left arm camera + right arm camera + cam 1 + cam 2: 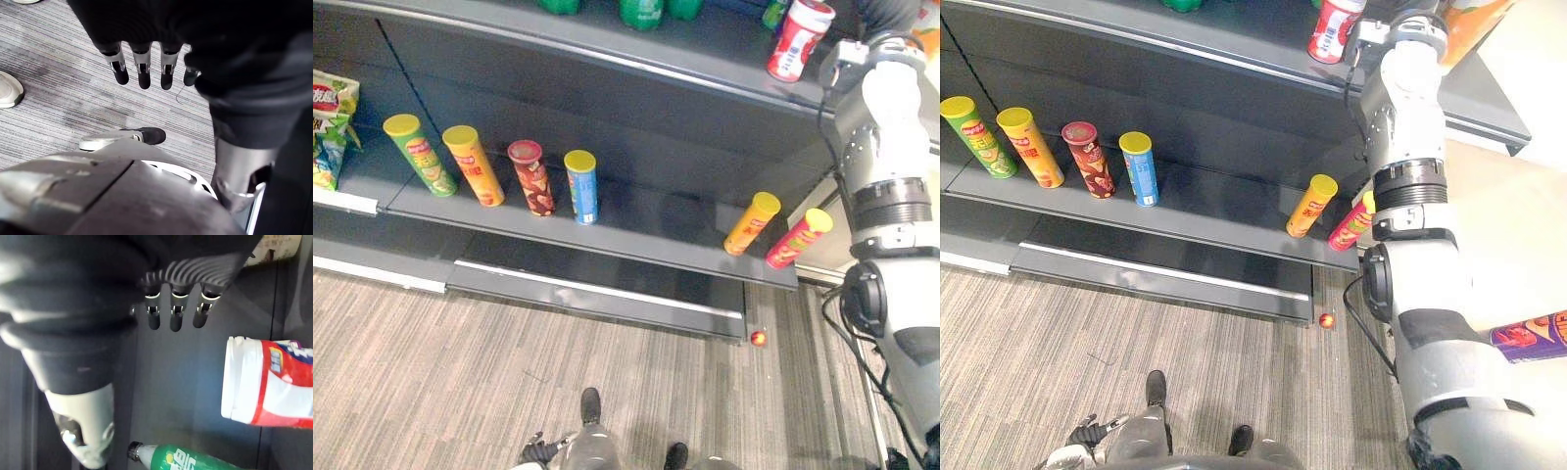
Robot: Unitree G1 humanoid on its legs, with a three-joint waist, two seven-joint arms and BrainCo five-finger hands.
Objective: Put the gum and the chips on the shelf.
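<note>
A red and white gum tub [800, 37] stands on the upper shelf [705, 59]. My right hand [173, 316] is raised beside the tub [271, 387], fingers straight and apart from it, holding nothing. Several chip cans stand upright on the middle shelf [646, 230]: green [419, 154], yellow [474, 164], dark red [531, 177] and blue [581, 186] at the left, orange [752, 222] and pink [799, 238] at the right end. My left hand [143, 73] hangs low over the carpet with straight fingers, empty.
Green bottles [641, 10] stand on the upper shelf, one [190, 459] close to my right hand. Chip bags [331, 122] lean at the far left. A small red ball [759, 338] lies on the floor. A purple can [1533, 336] shows at the right. A person's pale shoe [7, 90] rests on the carpet.
</note>
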